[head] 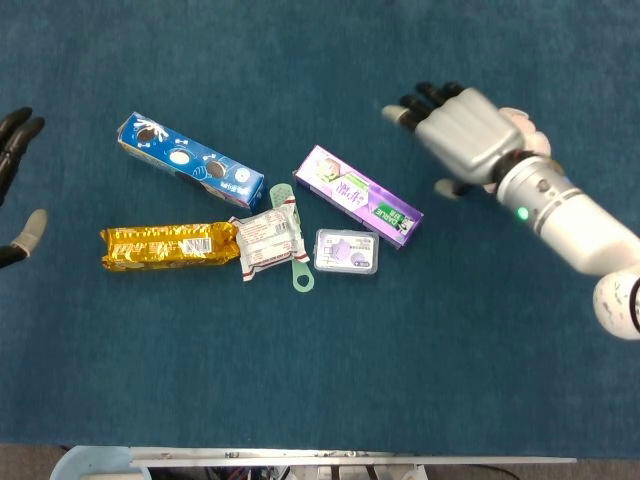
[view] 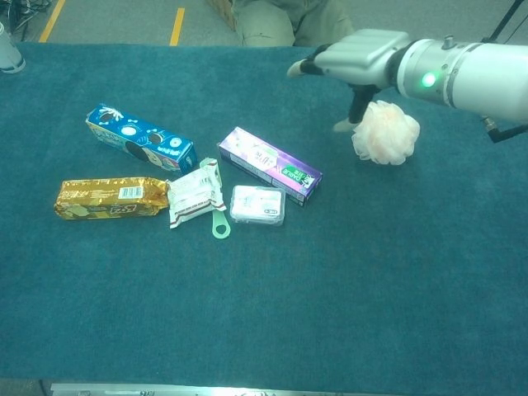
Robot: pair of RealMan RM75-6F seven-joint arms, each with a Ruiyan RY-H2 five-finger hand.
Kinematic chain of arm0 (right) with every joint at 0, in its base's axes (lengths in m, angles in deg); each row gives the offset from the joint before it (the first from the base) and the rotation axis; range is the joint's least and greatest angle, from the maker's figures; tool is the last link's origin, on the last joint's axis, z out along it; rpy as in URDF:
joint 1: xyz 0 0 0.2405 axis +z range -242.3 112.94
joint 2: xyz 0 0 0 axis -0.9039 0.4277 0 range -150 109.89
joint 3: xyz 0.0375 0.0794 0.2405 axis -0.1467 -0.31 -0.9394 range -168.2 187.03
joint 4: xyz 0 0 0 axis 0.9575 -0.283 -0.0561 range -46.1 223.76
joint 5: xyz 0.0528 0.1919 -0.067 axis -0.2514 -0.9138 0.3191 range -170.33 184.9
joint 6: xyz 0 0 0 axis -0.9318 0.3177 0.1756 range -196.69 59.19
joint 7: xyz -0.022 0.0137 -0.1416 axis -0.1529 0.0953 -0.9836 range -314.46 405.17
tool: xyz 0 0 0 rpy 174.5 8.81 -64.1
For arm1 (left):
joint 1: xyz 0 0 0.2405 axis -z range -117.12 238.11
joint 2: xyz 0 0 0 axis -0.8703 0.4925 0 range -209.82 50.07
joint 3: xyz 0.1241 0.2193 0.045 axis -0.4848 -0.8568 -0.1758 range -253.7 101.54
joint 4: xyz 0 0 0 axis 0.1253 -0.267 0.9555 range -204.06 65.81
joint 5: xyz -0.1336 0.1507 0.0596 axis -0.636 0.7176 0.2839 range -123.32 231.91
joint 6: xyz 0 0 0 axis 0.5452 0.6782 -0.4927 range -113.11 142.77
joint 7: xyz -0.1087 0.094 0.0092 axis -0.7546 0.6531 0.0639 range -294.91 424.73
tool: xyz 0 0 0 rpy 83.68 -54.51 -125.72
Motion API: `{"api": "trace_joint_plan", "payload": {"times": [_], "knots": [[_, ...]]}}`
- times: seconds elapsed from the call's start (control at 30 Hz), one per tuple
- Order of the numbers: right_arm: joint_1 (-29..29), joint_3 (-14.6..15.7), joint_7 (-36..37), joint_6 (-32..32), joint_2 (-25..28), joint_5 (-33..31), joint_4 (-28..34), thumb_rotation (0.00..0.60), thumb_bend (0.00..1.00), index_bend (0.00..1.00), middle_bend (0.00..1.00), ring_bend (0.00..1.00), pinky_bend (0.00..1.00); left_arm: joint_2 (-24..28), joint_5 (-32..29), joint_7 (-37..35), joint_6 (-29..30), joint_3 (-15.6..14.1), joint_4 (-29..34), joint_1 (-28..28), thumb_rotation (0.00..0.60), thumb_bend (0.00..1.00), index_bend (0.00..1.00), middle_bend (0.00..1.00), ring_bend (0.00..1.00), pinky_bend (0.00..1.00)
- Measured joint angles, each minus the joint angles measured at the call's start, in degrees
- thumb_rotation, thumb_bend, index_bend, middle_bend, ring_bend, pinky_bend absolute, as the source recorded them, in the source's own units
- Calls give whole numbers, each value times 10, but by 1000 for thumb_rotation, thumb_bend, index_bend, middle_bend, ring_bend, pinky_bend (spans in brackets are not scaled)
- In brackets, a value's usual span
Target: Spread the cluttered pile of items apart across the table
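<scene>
The pile sits left of centre: a blue cookie box, a gold packet, a white sachet over a green tag, a purple box and a small clear case. A pink bath puff lies alone on the cloth at the right; in the head view my wrist covers most of the puff. My right hand hovers just left of it, fingers spread, holding nothing. My left hand is at the far left edge, fingers apart.
A dark teal cloth covers the whole table. In the chest view a person's legs show beyond the far edge, and a floor with yellow lines lies behind. The table's front edge runs along the bottom of both views.
</scene>
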Motion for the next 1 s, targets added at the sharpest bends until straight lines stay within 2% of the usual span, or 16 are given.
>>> {"api": "trace_joint_plan", "payload": {"times": [0.23, 0.43, 0.67, 1.0], "knots": [[37, -1, 8, -37, -10, 30, 20, 502, 233, 149, 219, 59, 142, 5, 7, 3, 2, 2, 8, -1, 600, 368, 36, 71, 124, 358], [80, 9, -7, -42, -52, 0, 5, 497, 235, 158, 248, 66, 142, 11, 10, 4, 8, 3, 15, -6, 600, 368, 36, 71, 124, 358], [132, 35, -40, -35, -110, -45, -26, 496, 234, 163, 261, 74, 143, 16, 8, 3, 15, 2, 17, -14, 600, 368, 36, 71, 124, 357], [169, 63, -54, -27, -165, -80, -66, 496, 234, 165, 272, 85, 143, 19, 5, -5, 19, 2, 13, -22, 600, 368, 36, 70, 124, 357]]}}
